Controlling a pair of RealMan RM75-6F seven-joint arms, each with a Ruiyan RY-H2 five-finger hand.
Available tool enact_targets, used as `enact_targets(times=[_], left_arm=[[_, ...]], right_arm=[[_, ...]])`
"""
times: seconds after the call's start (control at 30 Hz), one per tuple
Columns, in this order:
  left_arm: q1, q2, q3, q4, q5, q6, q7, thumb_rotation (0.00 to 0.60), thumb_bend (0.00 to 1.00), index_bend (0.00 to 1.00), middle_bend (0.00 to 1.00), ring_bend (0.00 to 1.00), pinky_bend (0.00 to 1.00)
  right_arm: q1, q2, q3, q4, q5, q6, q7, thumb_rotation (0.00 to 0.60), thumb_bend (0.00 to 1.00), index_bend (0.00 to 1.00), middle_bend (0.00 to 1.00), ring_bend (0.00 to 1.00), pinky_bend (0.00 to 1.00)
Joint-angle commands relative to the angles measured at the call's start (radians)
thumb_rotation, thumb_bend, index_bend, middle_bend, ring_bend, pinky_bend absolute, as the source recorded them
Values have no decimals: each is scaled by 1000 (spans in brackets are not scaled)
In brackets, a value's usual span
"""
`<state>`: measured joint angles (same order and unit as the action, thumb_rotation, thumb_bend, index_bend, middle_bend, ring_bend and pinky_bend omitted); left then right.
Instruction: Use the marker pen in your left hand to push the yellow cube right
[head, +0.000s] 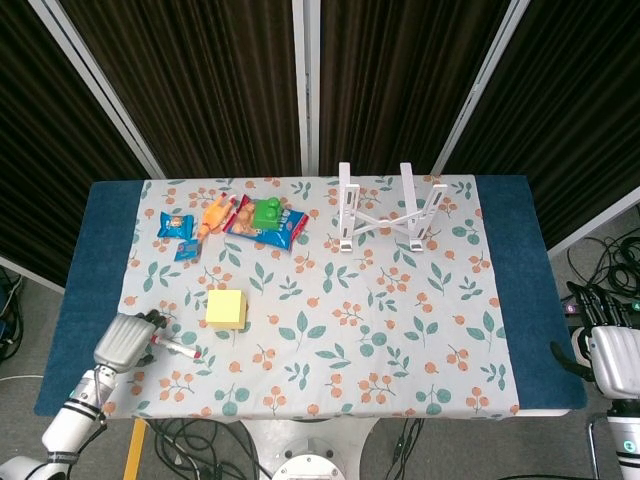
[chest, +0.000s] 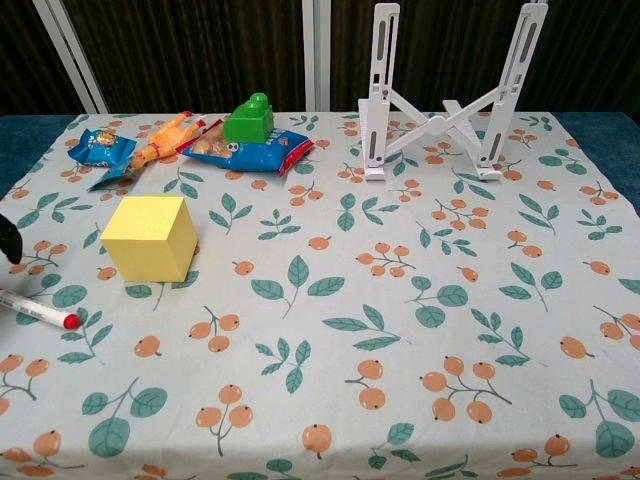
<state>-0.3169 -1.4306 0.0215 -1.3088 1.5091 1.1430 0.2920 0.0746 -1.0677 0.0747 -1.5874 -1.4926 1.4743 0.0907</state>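
The yellow foam-looking cube (head: 227, 307) sits on the flowered cloth toward the left side of the counter (head: 510, 215), about midway between the far and near edges, square to them. Just nearer the front-left corner lies the white marker pen with the red cap (head: 177, 346), flat on the cloth, tail end pointing toward the cube but apart from it.

The left robot hand (head: 127, 340) is at the pen's cap end, fingers curled down at it; whether it has a grip on the barrel I cannot tell, since the hand covers that end and the chest view shows only a dark fingertip at the frame's edge. The pen looks to be lying on the cloth, not lifted.

To my eye the risk lies there: a thin round barrel on soft fabric may roll or skid off toward the near edge if the fingers close unevenly, or the cloth may bunch. Gripped too close to the cap end, the pen could swivel when it meets the cube, and an off-centre push would turn the cube instead of sliding it right.

Rightward the cloth is bare of objects along the cube's line. Toward the far-left corner lie a small blue snack packet (head: 175, 224), an orange toy figure (head: 213, 217), and a green building brick (head: 266, 212) resting on a blue-and-red crisp bag (head: 290, 229). A white folding stand (head: 385, 212) stands at the far edge. None of these block the path.

The right robot hand (head: 609, 345) hangs off the counter's right edge, holding nothing, its fingers loosely apart.
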Motion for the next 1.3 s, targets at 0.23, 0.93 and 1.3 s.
enact_targets(times=[0.23, 0.93, 1.3], left_arm=[[-25, -39, -16, 3, -49, -44, 31, 600, 228, 480, 520, 644, 824], [-41, -68, -1, 11, -86, -71, 66, 600, 327, 583, 618, 671, 827], [-47, -74, 2, 15, -112, -87, 83, 600, 382, 586, 618, 671, 828]], right_arm=[[0, -5, -1, 9, 5, -5, 9, 600, 176, 0, 121, 42, 118], [4, -17, -2, 26, 19, -25, 24, 600, 176, 0, 121, 42, 118], [4, -16, -1, 24, 27, -31, 26, 600, 176, 0, 126, 42, 118]])
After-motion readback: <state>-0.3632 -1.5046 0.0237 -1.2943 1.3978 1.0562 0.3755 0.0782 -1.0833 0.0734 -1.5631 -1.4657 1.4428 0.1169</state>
